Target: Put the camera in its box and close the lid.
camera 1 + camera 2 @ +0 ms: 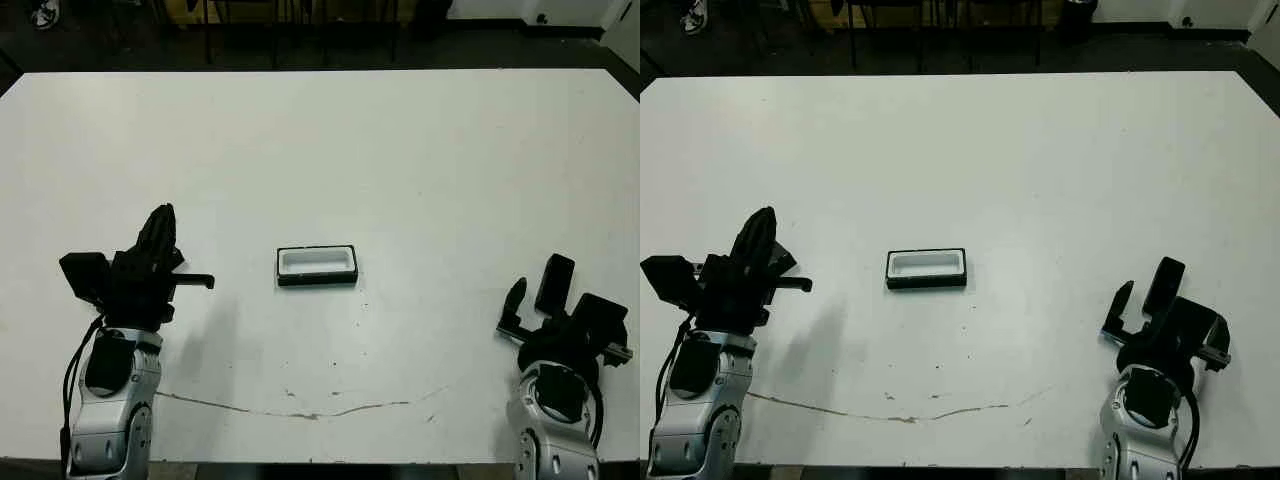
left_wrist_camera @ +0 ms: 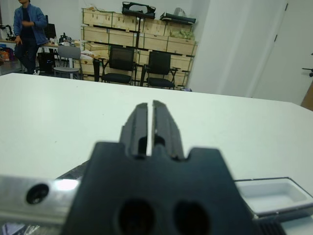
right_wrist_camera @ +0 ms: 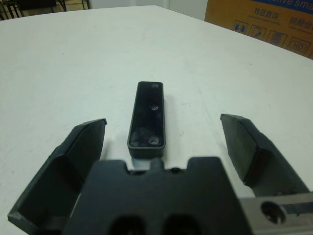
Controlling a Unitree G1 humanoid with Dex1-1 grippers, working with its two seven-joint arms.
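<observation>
The camera [image 3: 147, 119] lies flat on the white table [image 1: 420, 160], just ahead of the right gripper [image 3: 166, 132], whose fingers spread wide either side of it without touching. The box [image 1: 317, 265] sits mid-table, its white lining bare, well apart from both arms with open tabletop all around. The left gripper [image 2: 149, 120] hovers to its left, fingers nearly together, holding nothing.

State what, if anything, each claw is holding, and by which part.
Nothing is held. The left claw is shut on nothing. The right claw is open, the camera lying on the table between its fingers, untouched.
</observation>
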